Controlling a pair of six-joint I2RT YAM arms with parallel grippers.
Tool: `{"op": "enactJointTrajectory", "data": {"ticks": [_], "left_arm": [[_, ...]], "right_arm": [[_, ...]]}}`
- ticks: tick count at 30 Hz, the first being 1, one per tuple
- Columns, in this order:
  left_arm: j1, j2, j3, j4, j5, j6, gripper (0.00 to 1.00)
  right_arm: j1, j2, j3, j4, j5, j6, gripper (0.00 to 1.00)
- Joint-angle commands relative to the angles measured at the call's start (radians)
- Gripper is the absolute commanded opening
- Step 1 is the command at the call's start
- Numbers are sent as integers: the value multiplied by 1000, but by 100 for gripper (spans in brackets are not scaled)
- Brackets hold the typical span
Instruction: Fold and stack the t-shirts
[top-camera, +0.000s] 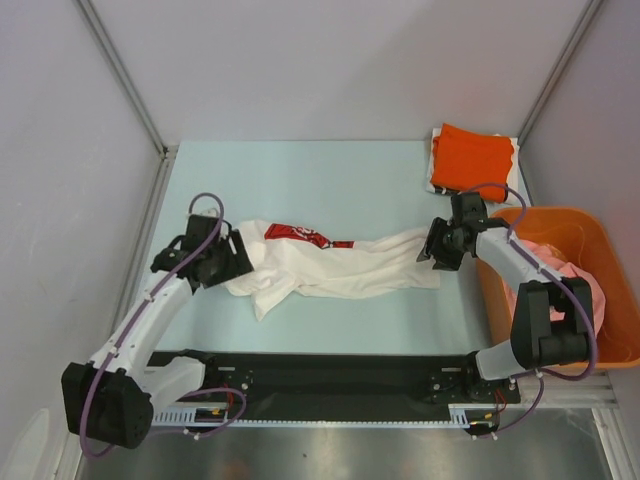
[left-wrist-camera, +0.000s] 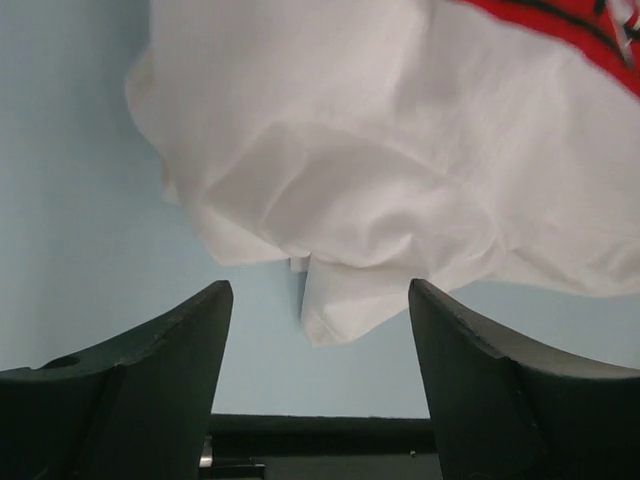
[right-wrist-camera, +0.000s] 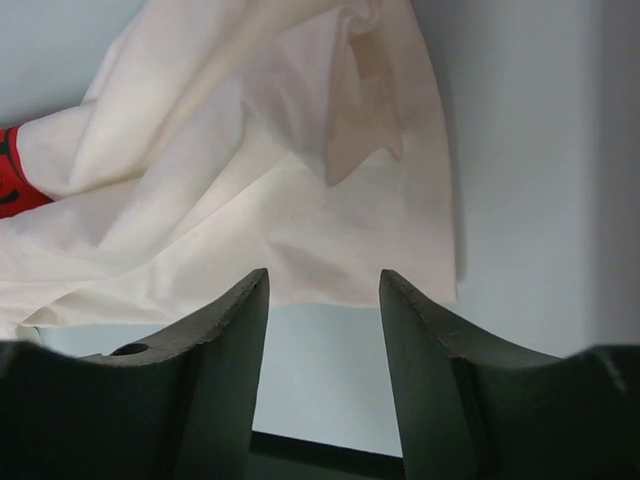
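Top view: white shirt (top-camera: 330, 265) lies crumpled in a long band across mid counter (top-camera: 320, 190), red print (top-camera: 300, 235) showing twd its left end. Left tool (top-camera: 240, 260) is raised at the shirt's left end, right tool (top-camera: 432, 250) at its right end; the right one is close to the cloth, but whether it touches can't be told from here. Orange shirt (top-camera: 474, 155) is folded at the far right corner, on top of smth white. Pink shirt (top-camera: 560, 270) is bunched in the orange basket (top-camera: 610, 300) at the right edge, partly behind the right arm.

Left wrist view: left tool (left-wrist-camera: 320, 285) has its fingers (left-wrist-camera: 180, 350) wide apart, nothing clamped. White shirt (left-wrist-camera: 380, 150) fills the upper frame, a folded edge drooping twd the gap w/o being pinched. Red print (left-wrist-camera: 570, 30) is at top right. Bare counter (left-wrist-camera: 70, 200) at left.

Right wrist view: right tool (right-wrist-camera: 323, 275) fingers (right-wrist-camera: 220, 340) apart, narrower gap than the left's, nothing between them. White shirt (right-wrist-camera: 250, 180) hem lies flat just beyond the tips. A bit of red print (right-wrist-camera: 15, 170) shows at the left edge. Counter (right-wrist-camera: 530, 150) at right.
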Motion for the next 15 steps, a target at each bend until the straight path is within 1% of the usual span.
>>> {"op": "enactJointTrajectory", "data": {"ticks": [1,4,5,9,15], "left_arm": [[-57,-13,-114,87,89,-104,76],[-108,-25,-183,113,106,-161,76],[-134,-27,-215,118,104,-185,77],[-198,-33,-289,162,95,-230,77],[-301,-51,-352,170,69,-282,75]], "right_arm": [[2,34,17,61,8,-2,53],[3,25,24,58,10,1,54],[2,19,17,58,10,8,56],[3,-13,-12,61,10,18,60],[3,-41,-43,61,2,23,60]]}}
